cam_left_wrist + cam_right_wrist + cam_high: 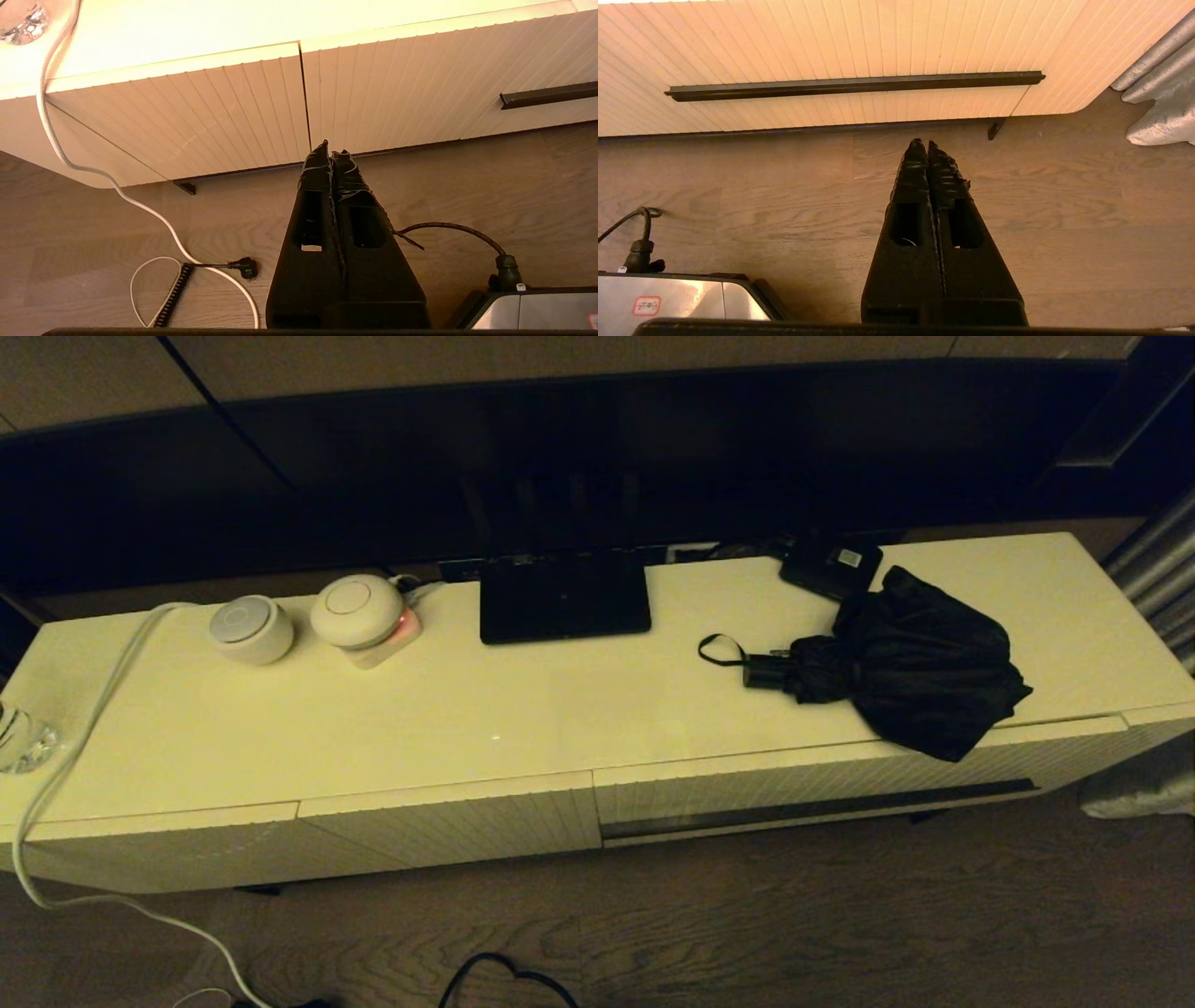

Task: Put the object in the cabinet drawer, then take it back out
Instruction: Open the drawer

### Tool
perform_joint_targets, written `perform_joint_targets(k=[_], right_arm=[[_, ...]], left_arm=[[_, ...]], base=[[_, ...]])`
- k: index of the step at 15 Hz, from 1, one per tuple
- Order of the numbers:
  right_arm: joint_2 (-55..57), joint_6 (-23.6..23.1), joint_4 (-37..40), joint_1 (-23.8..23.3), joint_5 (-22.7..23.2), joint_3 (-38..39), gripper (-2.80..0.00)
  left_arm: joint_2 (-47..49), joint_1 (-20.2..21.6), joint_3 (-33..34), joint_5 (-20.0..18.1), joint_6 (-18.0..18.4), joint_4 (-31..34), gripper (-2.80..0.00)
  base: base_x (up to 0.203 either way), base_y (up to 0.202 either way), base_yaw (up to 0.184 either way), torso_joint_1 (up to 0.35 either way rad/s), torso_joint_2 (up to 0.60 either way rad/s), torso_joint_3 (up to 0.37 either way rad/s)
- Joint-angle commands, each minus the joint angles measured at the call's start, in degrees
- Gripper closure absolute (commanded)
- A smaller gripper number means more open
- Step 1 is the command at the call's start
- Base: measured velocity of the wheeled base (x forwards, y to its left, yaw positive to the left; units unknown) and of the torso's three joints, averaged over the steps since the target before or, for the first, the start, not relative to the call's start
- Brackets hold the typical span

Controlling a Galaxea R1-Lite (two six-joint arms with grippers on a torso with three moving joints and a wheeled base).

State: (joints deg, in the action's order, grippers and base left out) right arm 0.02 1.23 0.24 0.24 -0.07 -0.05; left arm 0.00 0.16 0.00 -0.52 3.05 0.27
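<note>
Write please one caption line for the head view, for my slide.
Black umbrella lies on the cream cabinet top, above the closed drawer; neither gripper in view.

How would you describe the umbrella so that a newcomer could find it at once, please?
On the long cream cabinet top, look toward the robot's right end. The umbrella lies there, baggy black fabric overhanging the front edge, handle and strap loop pointing left. The small black box behind it is flat and white-labelled.

The head view is dim and warm-toned, with the cabinet top (467,709) a soft yellow and the dark screen (560,457) nearly featureless. Wrist views are brighter; the cabinet top washes out in glare.
</note>
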Motion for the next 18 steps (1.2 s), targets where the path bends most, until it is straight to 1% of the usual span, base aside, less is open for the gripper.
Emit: perform_joint_targets(k=[1,2,5,8,10,13,15,16,18], right_arm=[[-0.2,-0.13,1.2,0.02,-0.26,-1.57,0.0],[-0.14,-0.15,3.07,0.02,-0.1,-3.83,0.0],[3.69,0.21,12.25,0.02,0.87,-15.62,0.0],[13.26,0.32,14.6,0.02,3.02,-25.31,0.0],[22.08,-0.53,14.95,0.16,5.01,-31.9,0.0],[39.06,-5.33,15.83,0.58,9.65,-41.83,0.0],[49.34,-10.18,18.07,3.02,11.89,-47.05,0.0],[53.71,-12.91,19.52,5.34,12.69,-48.85,0.0],[59.04,-17.07,21.25,12.55,13.51,-49.97,0.0]], left_arm=[[0.0,0.02,0.18,0.0,0.02,0.0,0.0],[0.0,0.02,0.18,0.0,0.02,0.0,0.0],[0.0,0.02,0.18,0.0,0.02,0.0,0.0],[0.0,0.02,0.18,0.0,0.02,0.0,0.0],[0.0,0.02,0.18,0.0,0.02,0.0,0.0],[0.0,0.02,0.18,0.0,0.02,0.0,0.0],[0.0,0.02,0.18,0.0,0.02,0.0,0.0],[0.0,0.02,0.18,0.0,0.02,0.0,0.0],[0.0,0.02,0.18,0.0,0.02,0.0,0.0]], base=[[0.0,0.0,0.0,0.0,0.0,0.0],[0.0,0.0,0.0,0.0,0.0,0.0],[0.0,0.0,0.0,0.0,0.0,0.0],[0.0,0.0,0.0,0.0,0.0,0.0],[0.0,0.0,0.0,0.0,0.0,0.0],[0.0,0.0,0.0,0.0,0.0,0.0],[0.0,0.0,0.0,0.0,0.0,0.0],[0.0,0.0,0.0,0.0,0.0,0.0],[0.0,0.0,0.0,0.0,0.0,0.0]])
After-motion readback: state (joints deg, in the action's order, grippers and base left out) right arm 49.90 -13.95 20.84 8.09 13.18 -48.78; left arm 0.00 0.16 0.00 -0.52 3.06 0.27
